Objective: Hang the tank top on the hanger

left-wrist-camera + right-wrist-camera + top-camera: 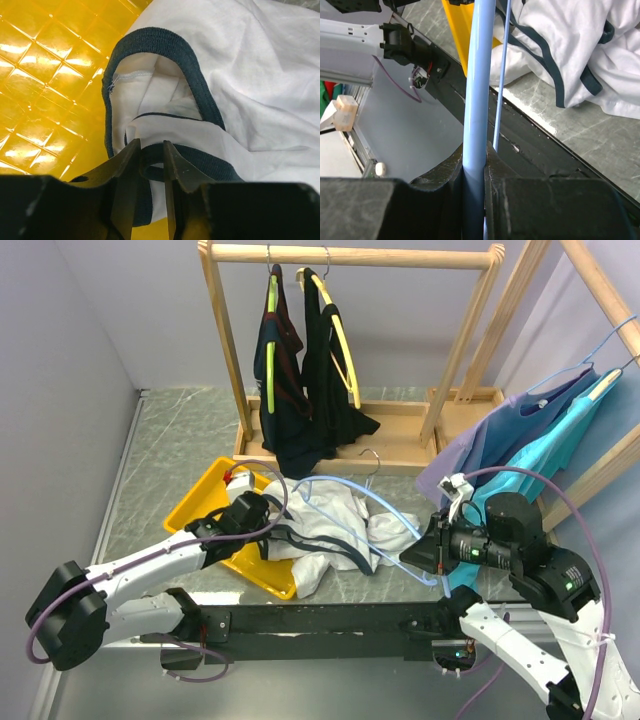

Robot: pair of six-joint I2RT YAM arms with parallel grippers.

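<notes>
Grey marbled table point(180, 430) is stretching out between lavender walls, with a wooden rack point(350, 255) of dark clothes standing at its far edge. Toward the near edge, left of the middle, the tank top point(340, 525) is lying crumpled, its left part draping over the right side of a yellow tray point(200, 502) and the rest spreading on the table. My left gripper point(152, 150) is reaching over the tray, and its fingers are still part open around the navy trim of one opening. My right gripper point(408, 556) is hovering just right of the tank top near the table's near edge and is clamping one end of the hanger point(479, 75). From there the hanger is arching left over the white cloth, and its metal hook is pointing toward the rack.
</notes>
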